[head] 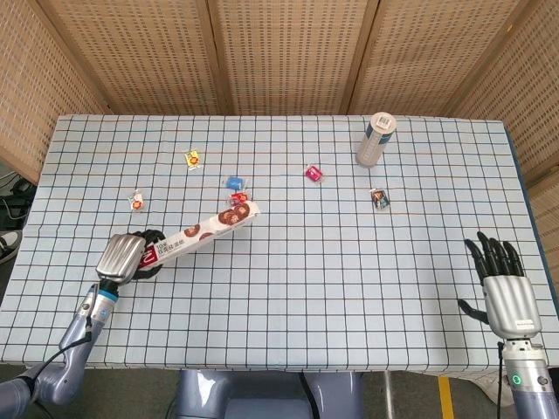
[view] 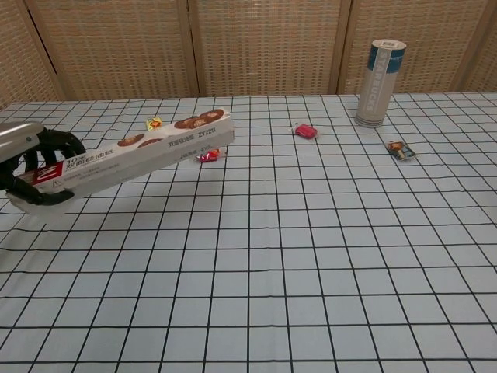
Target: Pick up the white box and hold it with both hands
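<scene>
Left hand (head: 125, 256): sitting at the near left of the bench (head: 349, 288), its dark fingers (view: 48, 143) wrapping around one end of the white box (head: 206, 230) and gripping it.
White box: a long, narrow carton printed with biscuit pictures, running from the left hand up and to the right. In the chest view the box (view: 136, 159) is appearing raised off the cloth, its far end higher than the held end, though how far it is clearing the surface I cannot tell.
Right hand (head: 500, 286): showing only in the head view, at the near right edge of the bench, well apart from the box, its fingers (head: 493, 254) spreading apart and holding nothing.
Bench cover: a pale blue cloth with a dark grid is lying over the whole top.
Cylindrical can (head: 375, 139): standing upright at the far right, with a blue band near its top.
Red sweet (view: 207, 156): lying on the cloth just beside the far end of the box.
Blue sweet (head: 234, 182): lying just beyond the red one.
Yellow sweet (head: 191, 158): resting further back on the left.
Pink-red packet (head: 314, 173): lying near the middle, towards the can.
Dark wrapped sweet (head: 379, 198): lying in front of the can.
Small sweet (head: 137, 201): sitting near the left edge.
</scene>
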{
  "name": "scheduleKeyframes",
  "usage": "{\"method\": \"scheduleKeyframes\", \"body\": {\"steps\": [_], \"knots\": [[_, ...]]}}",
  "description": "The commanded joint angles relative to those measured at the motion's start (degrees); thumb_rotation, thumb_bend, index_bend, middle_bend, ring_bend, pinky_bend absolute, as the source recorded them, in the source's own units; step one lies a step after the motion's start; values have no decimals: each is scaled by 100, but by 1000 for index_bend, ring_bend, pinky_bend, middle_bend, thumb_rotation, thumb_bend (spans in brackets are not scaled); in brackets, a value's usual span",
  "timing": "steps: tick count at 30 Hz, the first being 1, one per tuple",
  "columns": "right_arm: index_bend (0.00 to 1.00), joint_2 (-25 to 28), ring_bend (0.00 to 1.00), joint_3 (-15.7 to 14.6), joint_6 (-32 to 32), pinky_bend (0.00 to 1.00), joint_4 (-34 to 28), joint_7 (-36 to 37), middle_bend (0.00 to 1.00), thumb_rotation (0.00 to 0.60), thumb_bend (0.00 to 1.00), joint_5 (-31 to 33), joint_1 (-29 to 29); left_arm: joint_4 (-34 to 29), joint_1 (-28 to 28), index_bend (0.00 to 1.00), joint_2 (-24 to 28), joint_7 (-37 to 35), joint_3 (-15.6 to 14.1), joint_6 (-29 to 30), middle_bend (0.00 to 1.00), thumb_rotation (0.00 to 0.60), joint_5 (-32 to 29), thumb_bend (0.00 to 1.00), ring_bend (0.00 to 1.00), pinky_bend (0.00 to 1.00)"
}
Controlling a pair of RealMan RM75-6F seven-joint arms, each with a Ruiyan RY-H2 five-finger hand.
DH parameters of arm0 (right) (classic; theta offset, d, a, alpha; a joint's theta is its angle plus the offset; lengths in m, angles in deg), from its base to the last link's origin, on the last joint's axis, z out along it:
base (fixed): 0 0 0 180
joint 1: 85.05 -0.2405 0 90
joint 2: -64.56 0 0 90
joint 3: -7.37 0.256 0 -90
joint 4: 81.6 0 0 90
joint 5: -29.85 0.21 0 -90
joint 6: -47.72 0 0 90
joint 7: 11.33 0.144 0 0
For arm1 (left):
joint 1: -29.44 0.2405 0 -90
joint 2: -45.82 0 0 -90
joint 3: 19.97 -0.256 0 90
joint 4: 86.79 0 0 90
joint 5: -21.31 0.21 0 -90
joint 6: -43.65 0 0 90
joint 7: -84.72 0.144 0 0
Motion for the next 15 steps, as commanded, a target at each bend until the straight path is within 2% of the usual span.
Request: {"method": "scheduleKeyframes", "body": {"steps": [1,4,9,15], "knots": [[0,197,0,36,-326,0,-265,-62,0,600,0,-77,-240,-376,-321,638,324,-169,-50,-175,481,600,382,492,500,651],[0,416,0,98,-734,0,-605,-124,0,600,0,-99,-526,-642,-632,638,383,25,29,-482,481,600,440,490,500,651],[0,678,0,256,-1374,0,-1204,-404,0,600,0,137,-957,-869,-1047,640,154,667,274,-801,481,600,203,487,502,651],[0,808,0,552,-2097,0,-1797,-1073,0,600,0,745,-1567,-830,-1697,645,-384,1467,654,-1247,483,600,-340,484,507,651]]}}
